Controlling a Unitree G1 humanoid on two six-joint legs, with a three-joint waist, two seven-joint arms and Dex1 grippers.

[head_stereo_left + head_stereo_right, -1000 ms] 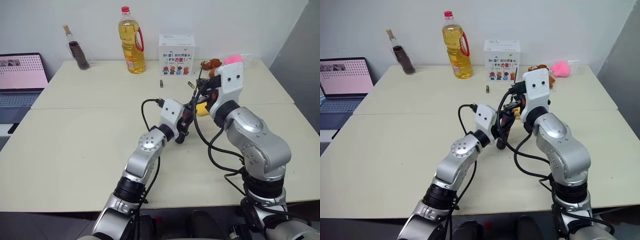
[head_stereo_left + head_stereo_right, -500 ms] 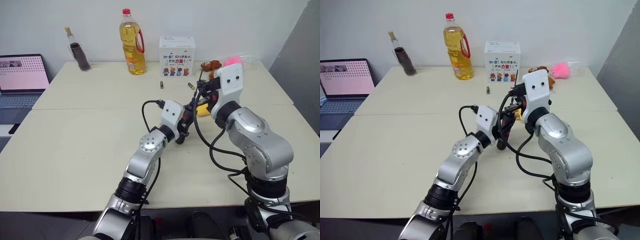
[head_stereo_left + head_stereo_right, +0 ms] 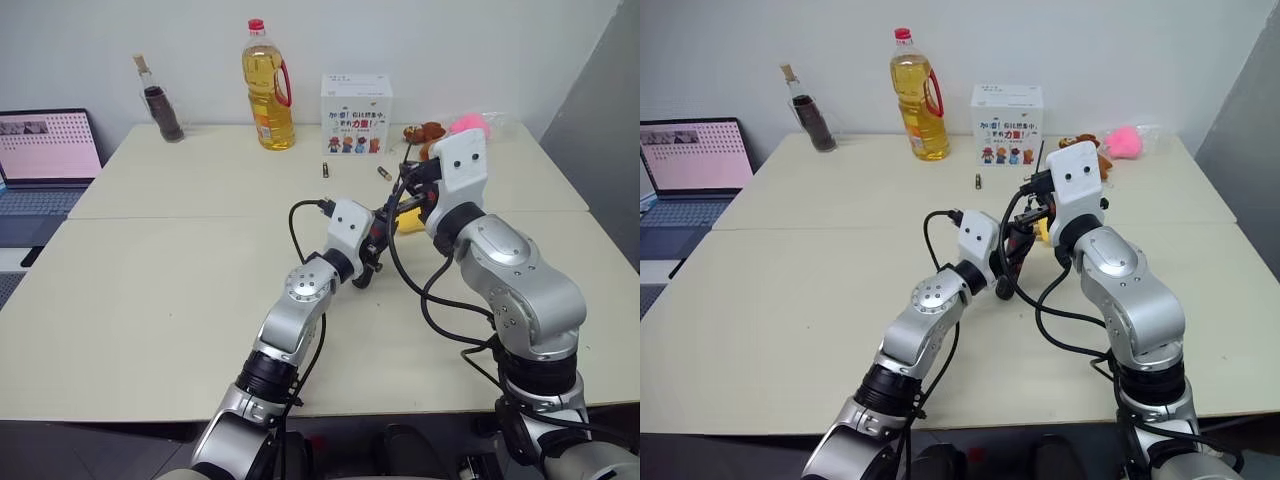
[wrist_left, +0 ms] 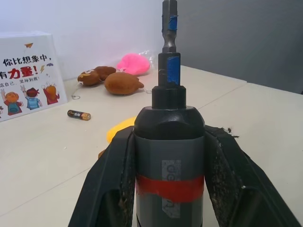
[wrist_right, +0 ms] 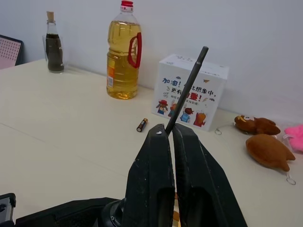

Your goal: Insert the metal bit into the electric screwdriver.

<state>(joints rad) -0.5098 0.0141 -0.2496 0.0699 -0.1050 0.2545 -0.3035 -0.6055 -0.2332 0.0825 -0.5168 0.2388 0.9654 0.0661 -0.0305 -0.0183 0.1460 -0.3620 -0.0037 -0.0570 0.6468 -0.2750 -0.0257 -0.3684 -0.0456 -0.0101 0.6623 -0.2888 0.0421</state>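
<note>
Nothing moved since earlier frames: thin grey metal bit (image 5: 185, 90), stiff, slippery, pinched low in right jaws; dark red-banded electric screwdriver (image 4: 169, 156) clamped in left jaws above worktop (image 3: 150, 290)

Office or lab test room: two pale tables (image 3: 150, 280) pushed together against a plain white wall (image 3: 450, 40), an open laptop (image 3: 45, 160) on a side desk, household test props beyond the grippers.
</note>
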